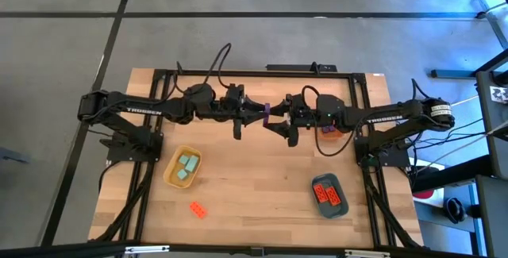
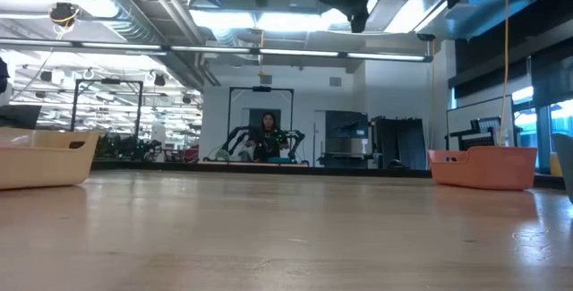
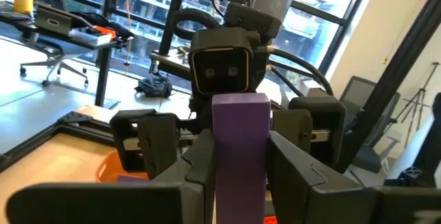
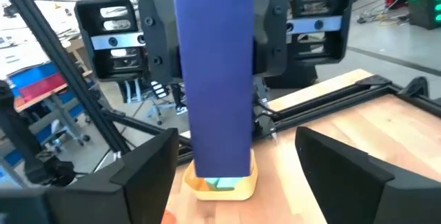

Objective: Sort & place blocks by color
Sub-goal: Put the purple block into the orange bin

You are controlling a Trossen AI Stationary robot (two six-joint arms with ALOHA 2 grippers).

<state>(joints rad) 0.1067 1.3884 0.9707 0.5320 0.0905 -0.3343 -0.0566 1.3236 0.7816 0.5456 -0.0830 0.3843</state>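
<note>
My left tool point(image 1: 260, 116) is clamped on a purple block point(image 1: 267, 109), holding it in the air above the middle of the surface point(image 1: 262, 179), toward its far edge. My right tool point(image 1: 279, 120) faces it, fingers apart on either side of the block.

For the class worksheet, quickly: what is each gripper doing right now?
Left gripper: shut on the purple block, held above mid-table.
Right gripper: open, fingers either side of that block, not gripping.
</note>
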